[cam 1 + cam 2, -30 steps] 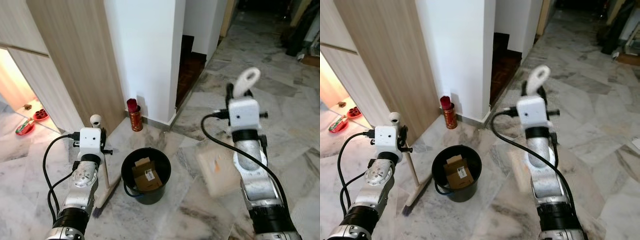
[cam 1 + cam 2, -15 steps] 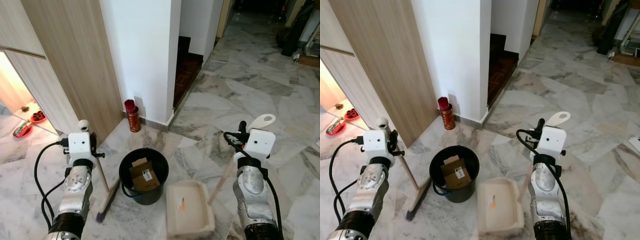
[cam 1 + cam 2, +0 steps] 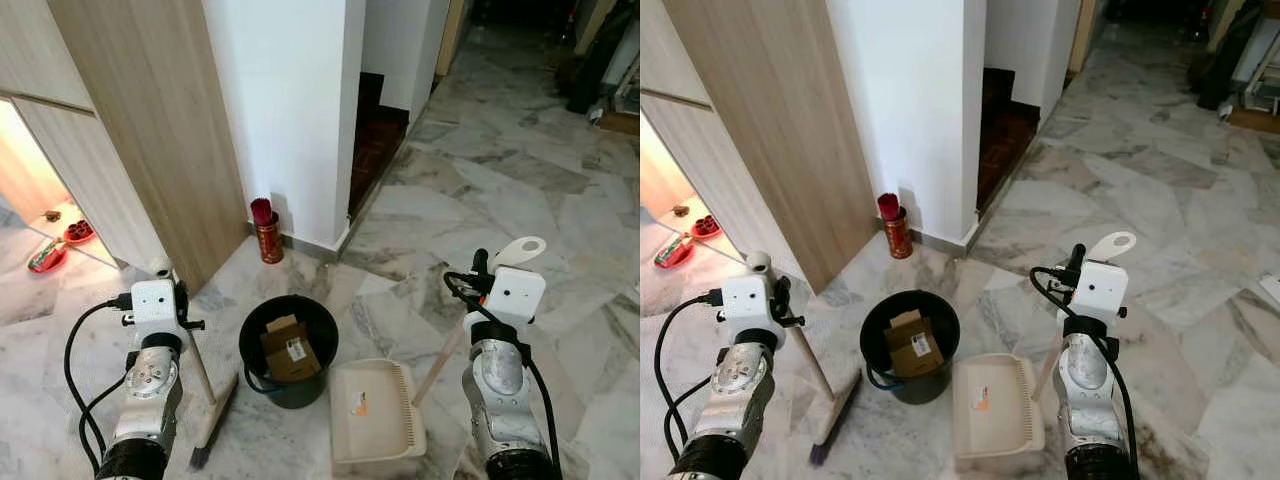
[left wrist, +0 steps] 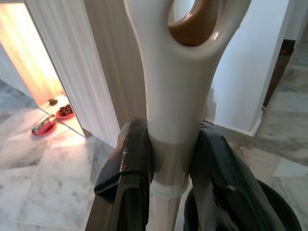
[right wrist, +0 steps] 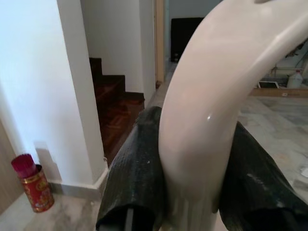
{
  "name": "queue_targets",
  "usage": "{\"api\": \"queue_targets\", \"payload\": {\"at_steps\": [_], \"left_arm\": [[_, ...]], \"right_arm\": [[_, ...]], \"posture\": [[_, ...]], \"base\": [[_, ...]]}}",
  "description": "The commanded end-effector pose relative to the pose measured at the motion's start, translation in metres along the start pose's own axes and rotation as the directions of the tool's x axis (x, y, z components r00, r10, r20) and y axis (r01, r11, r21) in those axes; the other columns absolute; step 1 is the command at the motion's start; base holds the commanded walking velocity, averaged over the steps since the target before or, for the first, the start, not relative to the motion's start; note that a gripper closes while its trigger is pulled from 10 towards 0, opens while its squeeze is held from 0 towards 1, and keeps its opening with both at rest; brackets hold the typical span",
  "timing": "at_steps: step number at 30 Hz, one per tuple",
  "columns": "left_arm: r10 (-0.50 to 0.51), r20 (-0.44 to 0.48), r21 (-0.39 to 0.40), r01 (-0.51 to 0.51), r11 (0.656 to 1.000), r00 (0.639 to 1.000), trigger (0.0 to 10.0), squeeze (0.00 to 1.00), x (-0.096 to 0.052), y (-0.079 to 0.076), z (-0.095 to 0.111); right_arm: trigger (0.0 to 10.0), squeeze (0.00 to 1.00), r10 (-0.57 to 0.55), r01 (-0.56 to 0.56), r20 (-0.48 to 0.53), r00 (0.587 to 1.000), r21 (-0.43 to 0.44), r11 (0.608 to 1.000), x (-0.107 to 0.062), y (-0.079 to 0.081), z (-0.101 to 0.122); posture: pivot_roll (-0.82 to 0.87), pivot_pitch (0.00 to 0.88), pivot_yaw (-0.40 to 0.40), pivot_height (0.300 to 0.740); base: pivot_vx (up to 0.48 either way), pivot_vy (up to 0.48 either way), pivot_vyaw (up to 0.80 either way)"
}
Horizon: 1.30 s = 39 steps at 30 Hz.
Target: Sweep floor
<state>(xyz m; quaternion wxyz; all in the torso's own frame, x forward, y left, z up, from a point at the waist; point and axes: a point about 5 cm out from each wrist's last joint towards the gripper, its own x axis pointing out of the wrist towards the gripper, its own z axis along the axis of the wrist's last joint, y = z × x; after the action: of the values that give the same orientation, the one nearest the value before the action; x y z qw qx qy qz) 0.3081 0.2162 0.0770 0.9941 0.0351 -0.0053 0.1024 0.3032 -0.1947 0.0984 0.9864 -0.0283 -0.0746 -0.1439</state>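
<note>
"What was the room like?"

"A floor [image 3: 470,200] of grey-veined marble slabs, running back toward a dark doorway. A white pillar [image 3: 285,110] stood ahead, wood-grain panelling [image 3: 140,130] beside it on the left, and dark wooden steps [image 3: 378,140] behind it on the right. A red tin [image 3: 267,235] sat at the pillar's foot. Far left, in a warmly lit opening, lay some red dishes [image 3: 62,243]."

"And the arms?"

"Both were raised from the lower edge of the head views, forearms upright, wrists topped by white camera blocks. The left gripper [image 4: 171,159] had its two black fingers [image 4: 130,163] clamped tight on either side of the pale broom [image 3: 200,375] handle. The handle's looped end stuck out past the fingertips; the shaft slanted down away from the jaws to the bristles resting on the floor, just left of the black bucket [image 3: 290,350]."

"The right one?"

"The right gripper [image 5: 192,178] was closed the same way around the cream dustpan [image 3: 375,420] handle, whose curved loop rose beyond the fingertips. Below the jaws the handle sloped down to the pan, lying flat on the marble just beside the bucket. A cardboard box [image 3: 291,352] sat inside the bucket, between the two grippers."
</note>
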Motion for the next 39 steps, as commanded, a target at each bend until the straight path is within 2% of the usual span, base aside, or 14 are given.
{"api": "queue_targets", "payload": {"at_steps": [1,9,21,23,33,39], "left_arm": [[0.013,0.03,-0.009,-0.013,1.0,0.999,10.0,0.0,0.002,0.001,0.006],[0.011,0.032,-0.012,-0.01,1.0,0.999,10.0,0.0,0.003,-0.001,0.007],[-0.004,0.024,0.02,0.003,1.0,1.0,10.0,0.0,0.006,-0.004,0.008],[-0.001,0.017,0.038,0.0,0.999,1.0,10.0,0.0,0.006,-0.005,0.007],[-0.002,0.014,0.018,0.002,1.0,1.0,10.0,0.0,0.007,-0.01,0.007],[-0.006,0.009,0.015,0.006,1.0,1.0,10.0,0.0,0.006,-0.012,0.006]], "right_arm": [[10.0,0.0,0.0,0.0,0.035,0.999,0.015,1.0,0.004,0.001,0.006],[10.0,0.0,-0.01,0.01,0.029,1.0,0.014,1.0,0.005,-0.001,0.005],[10.0,0.0,-0.01,0.01,0.028,1.0,0.024,1.0,0.006,0.0,0.005],[10.0,0.0,-0.002,0.001,0.026,1.0,0.033,0.999,0.007,0.002,0.004],[10.0,0.0,0.036,-0.036,0.004,0.999,0.065,0.997,0.007,0.01,0.001],[10.0,0.0,0.052,-0.051,-0.006,0.999,0.071,0.996,0.007,0.014,0.0]], "posture": [[0.02,0.0,0.014,0.74],[0.01,0.0,0.015,0.74],[0.01,0.0,0.017,0.74],[0.0,0.0,0.018,0.74],[0.0,0.0,0.009,0.74],[-0.01,0.0,0.011,0.74]], "base": [[-0.356,0.0,0.0],[-0.339,0.0,0.0],[0.0,0.0,0.0],[0.0,-0.366,0.0],[0.0,-0.417,0.0],[0.0,-0.343,-0.8]]}}
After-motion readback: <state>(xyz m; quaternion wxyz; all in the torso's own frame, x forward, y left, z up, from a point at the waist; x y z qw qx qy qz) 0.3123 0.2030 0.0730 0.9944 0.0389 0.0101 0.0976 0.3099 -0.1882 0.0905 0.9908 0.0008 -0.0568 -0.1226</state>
